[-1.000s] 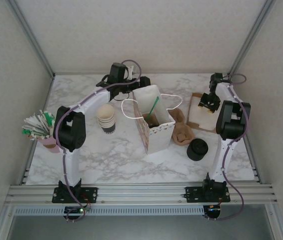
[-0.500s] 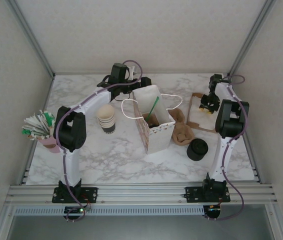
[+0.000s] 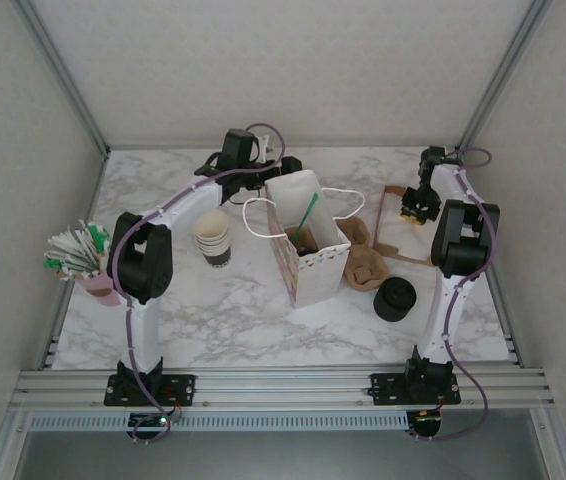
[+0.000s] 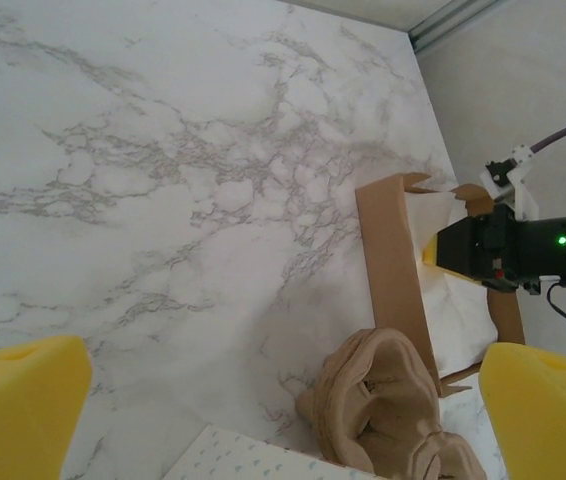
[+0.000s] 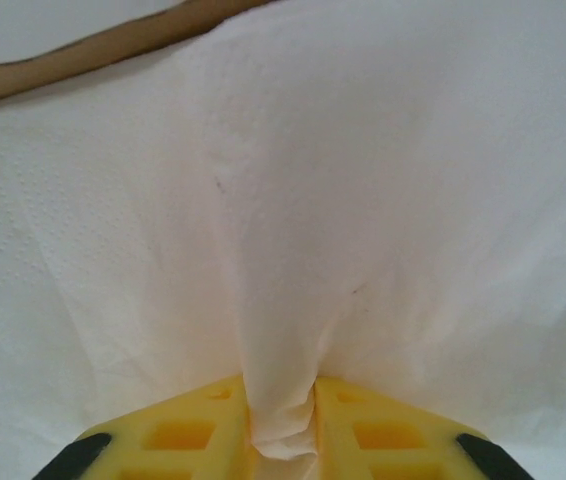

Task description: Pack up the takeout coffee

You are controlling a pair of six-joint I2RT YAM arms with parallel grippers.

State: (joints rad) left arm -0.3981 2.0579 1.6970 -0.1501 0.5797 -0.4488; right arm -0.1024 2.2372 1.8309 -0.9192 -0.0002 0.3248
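takeout coffee (image 3: 305,240) — upright in bag (image 3: 318,275), axis vertical | right gripper (image 5: 281,402) pinches napkin (image 5: 383,200)

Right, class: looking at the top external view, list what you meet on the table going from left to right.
bundle of stirrers → stack of cream cups → white paper bag → black stack of lids

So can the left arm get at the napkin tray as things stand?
Probably not cleanly. The marble between the left end effector and the napkin tray is bare, but the right end effector sits over it, pinching a napkin.
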